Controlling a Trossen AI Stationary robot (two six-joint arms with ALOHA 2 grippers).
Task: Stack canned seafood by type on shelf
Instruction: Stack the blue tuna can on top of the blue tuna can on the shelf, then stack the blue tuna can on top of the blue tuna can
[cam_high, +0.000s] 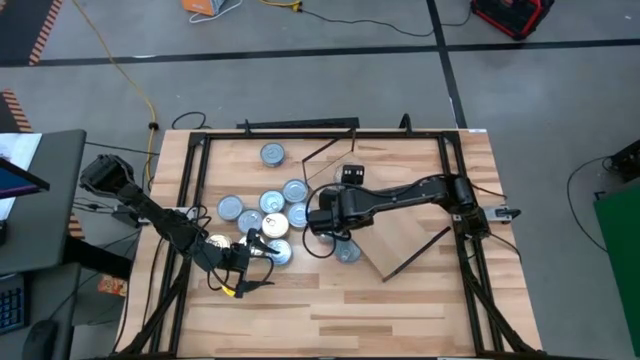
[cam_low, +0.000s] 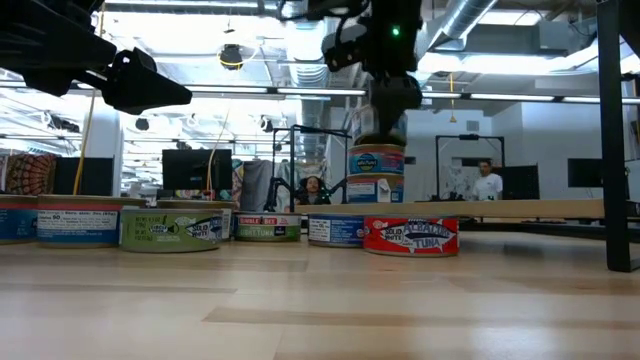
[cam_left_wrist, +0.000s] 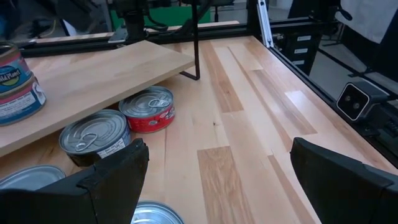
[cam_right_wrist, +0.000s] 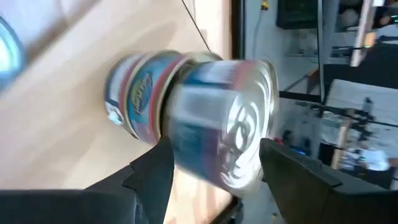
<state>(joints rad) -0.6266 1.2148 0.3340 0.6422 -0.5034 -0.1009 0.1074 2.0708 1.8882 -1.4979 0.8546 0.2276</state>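
Tins (cam_right_wrist: 186, 118) stand two-high on the shelf (cam_high: 405, 240); the right gripper (cam_right_wrist: 214, 171) (a third tin held between its fingers) should set that tin on top.

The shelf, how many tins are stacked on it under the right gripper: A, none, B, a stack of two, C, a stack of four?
B: in the low view two blue-labelled tins stand one on the other on the shelf, right below the right gripper; the right wrist view shows the same two-tin stack beyond a third tin between its fingers.
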